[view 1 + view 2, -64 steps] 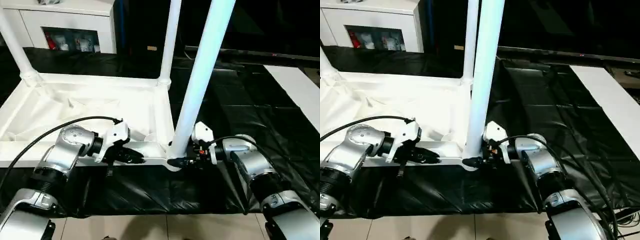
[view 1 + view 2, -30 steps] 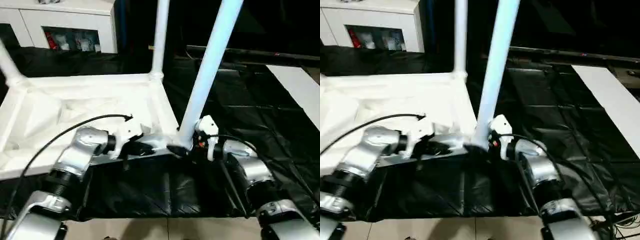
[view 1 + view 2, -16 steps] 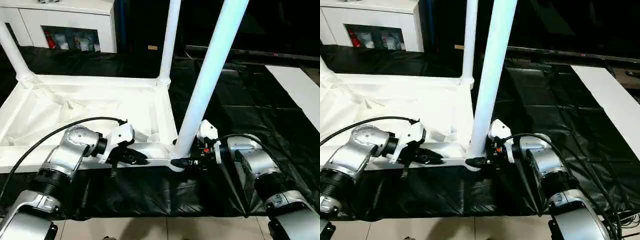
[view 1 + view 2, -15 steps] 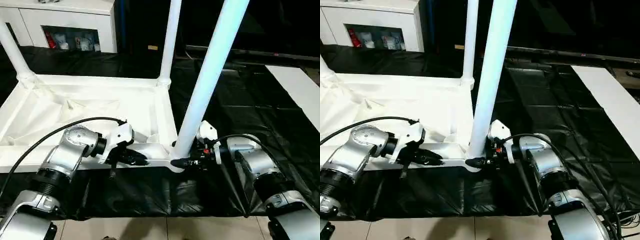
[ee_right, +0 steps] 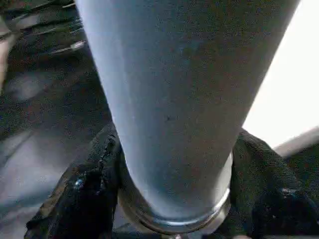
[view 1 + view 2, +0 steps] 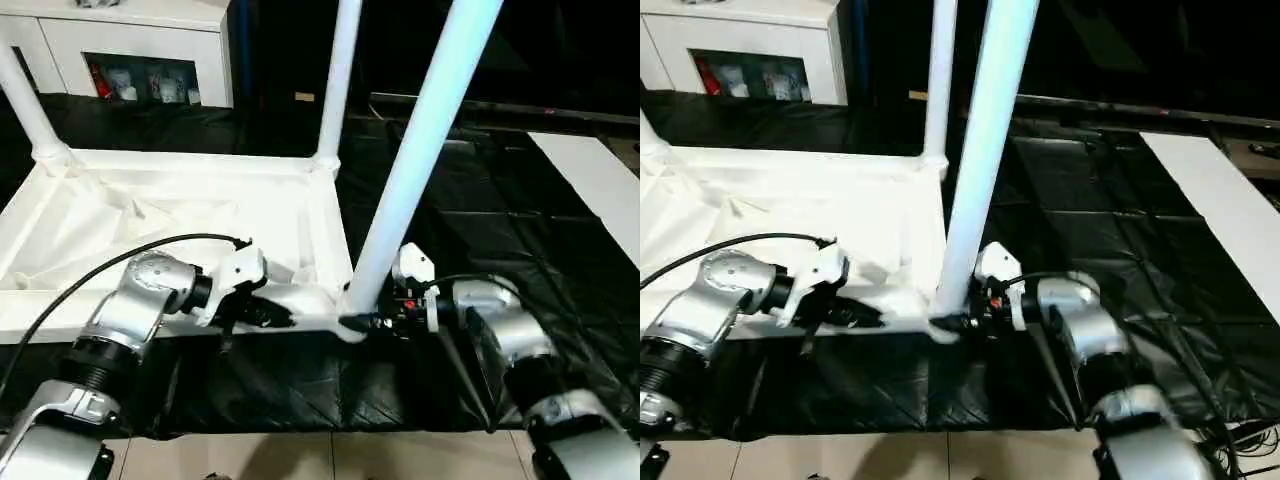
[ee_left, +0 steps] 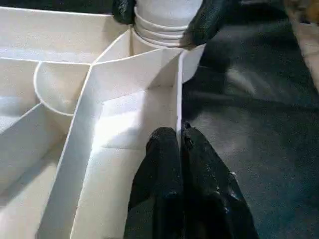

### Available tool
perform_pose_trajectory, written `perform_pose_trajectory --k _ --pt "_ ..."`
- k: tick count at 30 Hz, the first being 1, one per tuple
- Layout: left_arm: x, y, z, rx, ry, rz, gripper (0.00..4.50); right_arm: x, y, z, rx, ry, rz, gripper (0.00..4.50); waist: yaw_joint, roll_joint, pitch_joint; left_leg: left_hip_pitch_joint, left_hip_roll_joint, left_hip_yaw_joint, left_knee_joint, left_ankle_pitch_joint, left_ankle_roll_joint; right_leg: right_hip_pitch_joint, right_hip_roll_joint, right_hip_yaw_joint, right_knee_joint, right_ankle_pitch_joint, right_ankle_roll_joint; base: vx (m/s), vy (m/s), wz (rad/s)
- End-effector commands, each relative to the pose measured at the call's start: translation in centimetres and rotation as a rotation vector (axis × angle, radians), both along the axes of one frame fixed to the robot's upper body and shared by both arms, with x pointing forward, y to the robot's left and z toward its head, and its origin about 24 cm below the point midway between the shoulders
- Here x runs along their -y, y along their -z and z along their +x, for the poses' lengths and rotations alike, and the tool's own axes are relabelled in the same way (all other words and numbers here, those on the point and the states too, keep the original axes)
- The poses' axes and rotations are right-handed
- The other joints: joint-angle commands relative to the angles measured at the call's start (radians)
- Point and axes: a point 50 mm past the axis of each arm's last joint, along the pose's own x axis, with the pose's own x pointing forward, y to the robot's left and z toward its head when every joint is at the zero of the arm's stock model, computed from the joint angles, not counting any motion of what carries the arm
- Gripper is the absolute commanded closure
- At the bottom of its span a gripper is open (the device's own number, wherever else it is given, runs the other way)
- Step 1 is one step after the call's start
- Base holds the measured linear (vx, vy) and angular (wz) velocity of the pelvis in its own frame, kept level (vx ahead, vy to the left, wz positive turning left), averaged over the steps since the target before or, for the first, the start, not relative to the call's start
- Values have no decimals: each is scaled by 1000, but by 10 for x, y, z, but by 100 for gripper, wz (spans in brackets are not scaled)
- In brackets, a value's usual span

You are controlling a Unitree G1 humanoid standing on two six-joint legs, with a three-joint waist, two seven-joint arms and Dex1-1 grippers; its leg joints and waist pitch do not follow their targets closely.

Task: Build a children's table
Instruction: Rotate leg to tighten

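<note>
Three legs are standing up from the inverted table top (image 6: 200, 215) in the left eye view, and that top is lying on the black-covered work table (image 6: 480, 210). The near leg (image 6: 415, 160) is rising from the top's near corner socket (image 6: 345, 322), with the right gripper (image 6: 372, 322) sitting at its base and the left gripper (image 6: 268, 317) lying along the top's near rim, just beside that socket.

From the right eye, the same near leg (image 6: 980, 150) is tilting slightly away from the socket's side.

Looking along the left wrist, the left gripper's fingers (image 7: 164, 164) are pressing together on the thin rim wall (image 7: 178, 99) of the top, with the socket beyond them.

Through the right wrist, the right gripper's fingers (image 5: 89, 184) are standing on either side of the leg's flared end (image 5: 174, 209), clamping it.
</note>
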Motion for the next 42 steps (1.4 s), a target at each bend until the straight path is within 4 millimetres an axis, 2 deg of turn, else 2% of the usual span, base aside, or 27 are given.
perform_pose_trajectory --k 1,2,4,5,6,7,8,9,11,13,16,17,19,20,21,23,25,26,33,37,42 --pt "40 5 1 27 -42 -63 450 -33 13 -3 -47 154 18 181 -2 17 -39 7 -2 4 -73 -278 -19 35 -70 46 -100 -396 -147 0 0 0" --pt "44 5 0 29 -50 -71 450 -37 14 -3 -54 181 25 181 -7 10 -39 4 -6 2 -75 -294 -25 38 -69 45 -105 -444 -123 0 0 0" --pt "55 6 0 44 -74 -82 450 -49 16 -3 -60 247 36 181 -10 13 -39 3 -6 -1 -77 -304 -24 36 -69 44 -109 -469 -108 0 0 0" --pt "58 6 0 47 -80 -87 450 -53 16 -2 -58 264 37 181 -13 13 -38 6 -7 -1 -75 -318 -21 31 -68 43 -115 -493 -96 0 0 0" --pt "69 6 0 53 -101 -108 450 -66 14 0 -45 324 38 181 -14 15 -40 9 -8 0 -73 -324 -17 27 -69 46 -117 -496 -93 0 0 0" --pt "69 6 0 53 -101 -108 450 -66 14 0 -45 324 38 181 -17 14 -38 7 -8 -1 -75 -323 -17 25 -68 46 -118 -496 -92 0 0 0" --pt "76 6 -2 54 -95 -116 450 -78 8 1 -34 337 66 181 -17 16 -39 6 -11 -2 -75 -330 -15 26 -67 43 -119 -508 -83 0 0 0" --pt "77 6 -2 54 -94 -116 450 -79 8 2 -30 337 70 181 -20 15 -40 6 -11 -2 -75 -335 -11 25 -66 43 -120 -508 -79 0 0 0" --pt "81 7 -5 45 -72 -112 450 -85 -2 3 18 326 123 125 -21 17 -41 5 -11 -1 -74 -334 -5 24 -65 45 -120 -488 -81 0 0 0" --pt "82 7 -6 44 -72 -112 450 -83 -5 5 19 333 139 111 -22 17 -43 0 -9 0 -76 -312 1 29 -63 47 -113 -426 -96 0 0 0" --pt "74 8 -6 42 -70 -93 450 -69 -9 8 20 295 153 78 -22 18 -46 -4 -8 3 -76 -283 7 34 -61 48 -103 -338 -124 0 0 0" --pt "66 8 -5 35 -63 -78 450 -54 -10 8 34 220 125 65 -21 17 -48 -7 -8 5 -73 -256 19 39 -59 48 -98 -282 -142 0 0 0" --pt "61 8 -5 36 -62 -67 450 -45 -9 7 42 183 95 58 -18 17 -50 -7 -6 7 -70 -234 29 42 -59 49 -95 -239 -157 0 0 0" --pt "57 7 -5 31 -56 -61 450 -37 -9 8 51 153 67 45 -16 15 -51 -10 -8 10 -67 -194 40 44 -61 51 -90 -186 -177 0 0 0" --pt "56 7 -5 31 -55 -60 450 -36 -9 8 51 149 64 45 -16 15 -51 -10 -8 10 -67 -194 40 44 -61 51 -90 -186 -177 0 0 0" --pt "45 5 -5 19 -32 -52 450 -16 -10 8 67 68 0 45 -13 14 -52 -10 -7 11 -65 -168 49 48 -60 49 -85 -148 -194 0 0 0" --pt "39 3 -6 13 -12 -51 450 -7 -12 9 71 23 -25 45 -11 14 -52 -12 -9 11 -64 -164 55 50 -60 48 -84 -147 -201 0 0 0" --pt "31 2 -7 -5 10 -52 450 4 -14 8 66 -49 -59 45 -10 12 -51 -12 -8 12 -63 -165 62 50 -62 48 -84 -156 -202 0 0 0" --pt "16 0 -13 -48 115 -30 450 18 -18 5 26 -191 -96 45 -5 14 -54 -6 -4 12 -62 -134 73 50 -61 47 -75 -83 -234 0 0 0" --pt "7 -1 -14 -59 150 -6 450 21 -19 5 -4 -251 -112 78 -1 12 -56 -7 -3 14 -60 -117 77 52 -61 46 -67 -47 -252 0 0 0" --pt "1 -3 -14 -71 179 11 450 19 -19 7 -5 -279 -132 121 4 12 -54 -6 -1 14 -61 -134 54 51 -64 46 -69 -91 -240 0 0 0"
